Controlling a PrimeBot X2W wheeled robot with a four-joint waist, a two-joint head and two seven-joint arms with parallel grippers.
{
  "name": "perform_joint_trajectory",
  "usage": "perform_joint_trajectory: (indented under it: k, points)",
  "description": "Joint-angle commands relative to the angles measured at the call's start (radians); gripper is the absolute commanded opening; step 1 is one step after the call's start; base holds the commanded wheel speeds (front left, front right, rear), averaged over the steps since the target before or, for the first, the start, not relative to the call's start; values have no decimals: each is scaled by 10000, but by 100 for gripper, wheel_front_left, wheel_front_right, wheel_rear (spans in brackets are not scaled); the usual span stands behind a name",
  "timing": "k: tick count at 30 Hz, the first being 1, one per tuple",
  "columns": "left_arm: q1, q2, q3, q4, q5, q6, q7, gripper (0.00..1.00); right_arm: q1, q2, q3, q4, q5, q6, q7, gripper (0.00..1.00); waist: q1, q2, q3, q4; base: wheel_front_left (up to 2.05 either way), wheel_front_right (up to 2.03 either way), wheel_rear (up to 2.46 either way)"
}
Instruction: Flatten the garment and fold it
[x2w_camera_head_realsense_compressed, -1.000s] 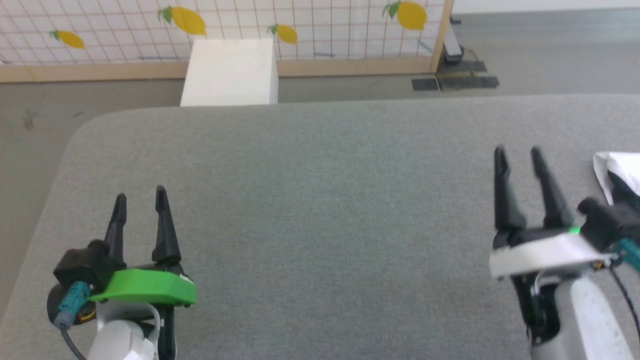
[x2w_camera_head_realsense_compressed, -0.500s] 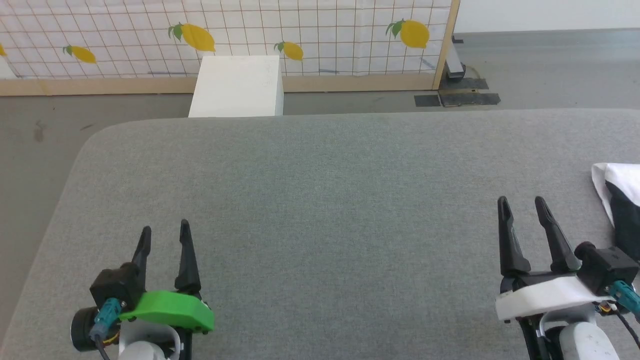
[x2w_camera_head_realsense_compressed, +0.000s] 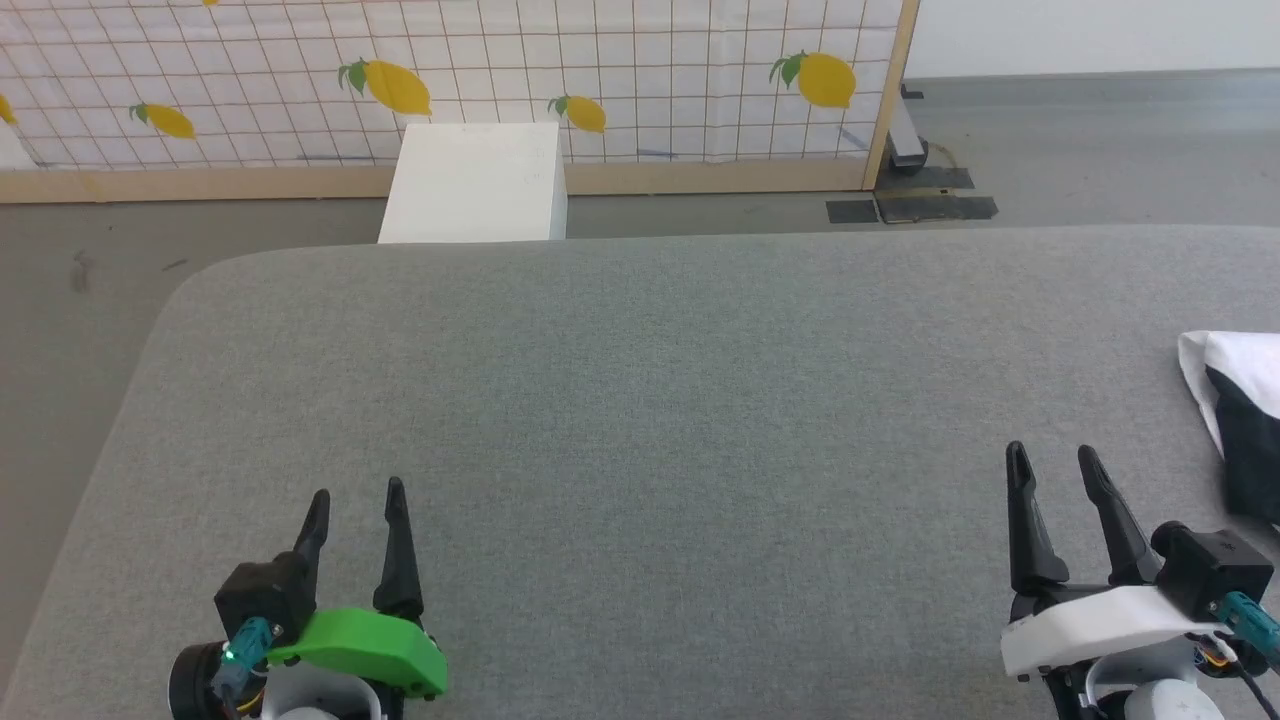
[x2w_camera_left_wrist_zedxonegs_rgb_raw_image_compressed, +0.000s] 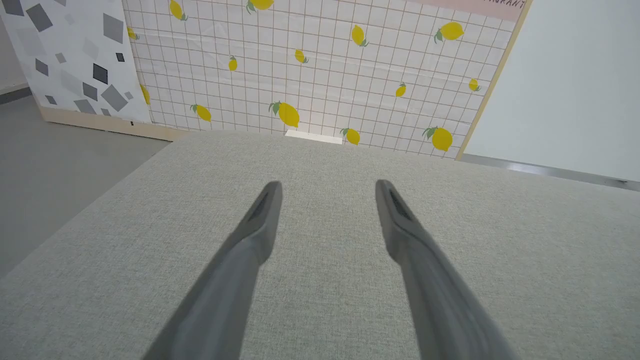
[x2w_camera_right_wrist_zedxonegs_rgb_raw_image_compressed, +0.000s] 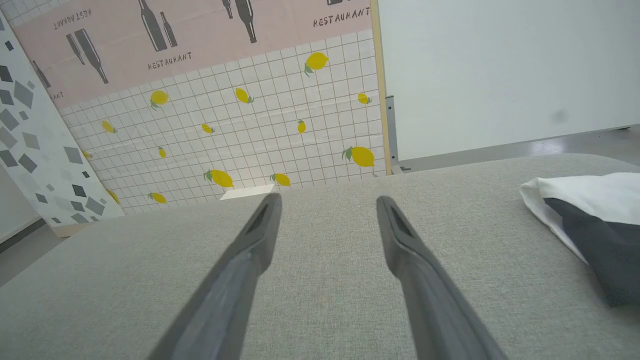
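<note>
The garment (x2w_camera_head_realsense_compressed: 1240, 400) lies bunched at the far right edge of the grey padded table (x2w_camera_head_realsense_compressed: 640, 400), white cloth over a black part, cut off by the picture's edge. It also lies at the right of the right wrist view, garment (x2w_camera_right_wrist_zedxonegs_rgb_raw_image_compressed: 590, 210). My right gripper (x2w_camera_head_realsense_compressed: 1053, 460) stands open near the table's front right, a short way left of the garment and apart from it, empty; in its own view it is the right gripper (x2w_camera_right_wrist_zedxonegs_rgb_raw_image_compressed: 327, 202). My left gripper (x2w_camera_head_realsense_compressed: 358, 497) is open and empty at the front left, also left gripper (x2w_camera_left_wrist_zedxonegs_rgb_raw_image_compressed: 327, 186).
A white box (x2w_camera_head_realsense_compressed: 472, 183) stands on the floor just behind the table's far edge. Behind it runs a screen (x2w_camera_head_realsense_compressed: 600, 70) with a lemon-patterned grid and a wooden frame. Grey floor lies left of the table's rounded corner.
The head camera has tilted, shifting the whole picture. Both grippers sit lower in the picture than before, drawn back toward the table's front edge, and stay open. The garment has not moved.
</note>
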Motion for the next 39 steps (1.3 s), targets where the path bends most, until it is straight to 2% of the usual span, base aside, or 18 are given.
perform_joint_trajectory:
  k: [1,11,12,39]
  points:
    - [62,-27,-6,43,145,-68,-46,100,88,6,-18,50,37,-15,-50,100,1,-1,17,-6,0,0,0]
    - [-92,-42,-44,194,332,-205,-47,100,54,6,42,112,209,-15,-51,100,1,-1,79,2,0,0,0]
    - [-27,-4,-36,171,300,-169,5,0,0,0,34,87,169,0,5,0,1,-1,81,2,0,0,0]
    - [42,-82,55,-281,749,-185,503,0,68,0,166,-346,-306,-3,506,0,1,-1,70,22,0,0,0]
